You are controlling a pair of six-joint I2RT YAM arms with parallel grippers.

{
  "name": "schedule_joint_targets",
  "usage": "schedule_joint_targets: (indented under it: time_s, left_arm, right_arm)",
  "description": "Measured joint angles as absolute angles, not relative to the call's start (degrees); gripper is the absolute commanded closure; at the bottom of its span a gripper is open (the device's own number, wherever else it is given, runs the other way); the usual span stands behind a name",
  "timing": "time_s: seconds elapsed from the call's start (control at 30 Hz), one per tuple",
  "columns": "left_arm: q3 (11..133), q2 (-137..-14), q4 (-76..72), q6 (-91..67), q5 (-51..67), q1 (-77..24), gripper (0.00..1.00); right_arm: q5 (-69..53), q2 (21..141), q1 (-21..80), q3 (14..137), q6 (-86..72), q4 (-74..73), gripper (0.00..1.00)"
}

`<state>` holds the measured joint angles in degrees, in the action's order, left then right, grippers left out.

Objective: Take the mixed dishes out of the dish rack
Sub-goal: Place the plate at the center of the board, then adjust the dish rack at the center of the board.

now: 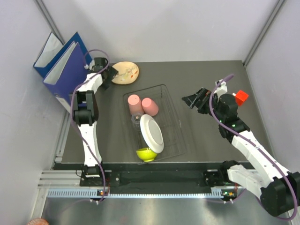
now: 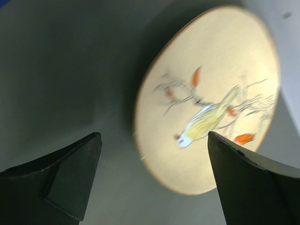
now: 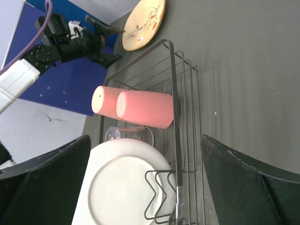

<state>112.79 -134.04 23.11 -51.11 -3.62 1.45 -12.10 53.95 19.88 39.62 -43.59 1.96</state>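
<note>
Fingers (image 2: 70, 173) of the left gripper (image 2: 153, 138) are spread wide near the tan plate (image 2: 211, 93); the right gripper (image 3: 145, 138), equally wide, is over bare table to the right of the dish rack (image 3: 171, 70).

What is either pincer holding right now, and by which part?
Nothing is held. The left pincer is open beside the tan plate, and the right pincer is open, facing the dish rack.
</note>
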Motion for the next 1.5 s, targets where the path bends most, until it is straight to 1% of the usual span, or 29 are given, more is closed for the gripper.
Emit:
schedule_joint_targets:
  time_s: [0.1, 0.17, 0.3, 0.43, 0.5, 0.57, 0.7, 0.83, 0.9, 0.93, 0.97, 1.03, 1.07, 1.2, 1.27, 1.33, 1.4, 1.5]
  left_arm:
    - [106.37, -130.32, 23.31, -51.09, -3.92, 1.23, 0.01]
    - [104.16, -128.14, 23.88, -51.09, -3.9, 0.99, 0.01]
    - [103.98, -123.42, 23.59, -51.07, -3.68, -0.3, 0.01]
    - [103.63, -114.76, 23.0, -50.54, -3.95, -3.77, 0.01]
    - [100.79, -108.2, 20.97, -49.87, -4.38, -6.48, 0.01]
    - [96.71, -101.45, 19.38, -49.12, -5.69, -9.39, 0.01]
    - [84.34, -86.35, 16.97, -46.85, -12.47, -17.39, 0.01]
    - [72.4, -75.61, 17.3, -45.69, -20.36, -24.86, 0.01]
    - [67.09, -71.83, 18.22, -45.76, -23.7, -26.87, 0.03]
    - [64.34, -69.78, 18.96, -45.98, -25.41, -27.51, 0.03]
    - [61.78, -67.79, 19.7, -46.19, -26.94, -27.97, 0.05]
    - [57.54, -63.42, 21.85, -46.83, -29.47, -28.58, 0.07]
    - [56.03, -61.3, 23.16, -47.05, -30.63, -28.82, 0.08]
    - [52.56, -55.0, 25.67, -48.64, -33.32, -29.23, 0.14]
    - [50.83, -53.28, 26.06, -49.6, -33.56, -29.32, 0.16]
    - [48.42, -52.12, 26.39, -50.63, -33.17, -29.36, 0.21]
    - [46.17, -52.07, 27.0, -51.51, -32.05, -29.43, 0.22]
    - [43.57, -52.4, 27.07, -52.45, -30.61, -29.54, 0.26]
  right_arm:
    - [-12.05, 53.95, 19.88, 39.62, -43.53, 2.02, 0.0]
    - [-11.99, 53.98, 19.99, 39.62, -43.33, 2.0, 0.0]
    - [-11.6, 53.98, 20.14, 39.75, -41.91, 0.91, 0.0]
    - [-9.17, 54.81, 20.75, 42.44, -38.11, -3.99, 0.0]
    - [-4.64, 56.47, 22.35, 46.19, -34.3, -8.64, 0.0]
    - [1.04, 57.82, 27.79, 49.3, -31.48, -12.03, 0.0]
    - [11.53, 58.3, 37.78, 52.71, -27.46, -17.65, 0.0]
    - [19.44, 60.47, 41.08, 55.0, -25.76, -22.02, 0.0]
    - [22.68, 61.52, 43.46, 55.53, -24.82, -23.2, 0.02]
    - [23.75, 61.58, 44.88, 55.53, -24.34, -23.68, 0.03]
    - [24.93, 61.52, 46.28, 55.53, -23.86, -23.97, 0.07]
    - [26.98, 61.43, 48.14, 55.75, -23.07, -24.12, 0.09]
    - [27.66, 61.69, 48.49, 56.05, -22.92, -24.6, 0.11]
    - [31.05, 65.69, 48.75, 59.53, -22.52, -26.13, 0.13]
    - [31.7, 67.72, 48.75, 59.88, -22.61, -26.02, 0.15]
    - [32.1, 69.67, 48.75, 59.88, -22.76, -26.0, 0.15]
    - [32.36, 71.61, 48.75, 59.88, -23.09, -25.69, 0.17]
    - [32.49, 74.32, 48.23, 59.86, -23.57, -24.88, 0.2]
